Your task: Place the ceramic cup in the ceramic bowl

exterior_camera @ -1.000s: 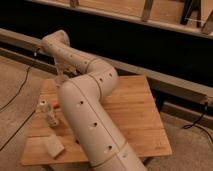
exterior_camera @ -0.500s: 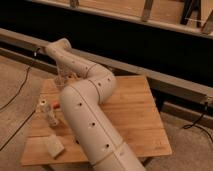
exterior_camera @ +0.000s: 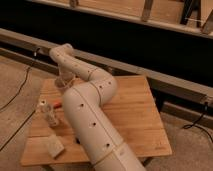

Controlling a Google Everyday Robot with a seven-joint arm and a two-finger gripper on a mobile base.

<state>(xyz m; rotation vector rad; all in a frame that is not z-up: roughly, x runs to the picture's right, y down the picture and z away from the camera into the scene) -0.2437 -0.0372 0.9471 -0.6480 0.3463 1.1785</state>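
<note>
My gripper [exterior_camera: 65, 76] hangs at the end of the pale arm, over the far left part of the wooden table [exterior_camera: 135, 115]. A pale whitish-pink cup [exterior_camera: 63, 84] shows right below the gripper, at its tip. I cannot tell whether the gripper holds the cup. The dark maroon bowl is hidden, perhaps behind the arm.
A white bottle-shaped object [exterior_camera: 48, 113] stands near the table's left edge. A small orange-red thing [exterior_camera: 57, 104] lies beside it. A pale block [exterior_camera: 54, 145] lies at the front left corner. My arm's thick links [exterior_camera: 92, 120] cross the table's left half. A dark rail [exterior_camera: 165, 82] runs behind the table.
The wrist and gripper have moved down and slightly right, closer to the table top. The things on the table have not moved.
</note>
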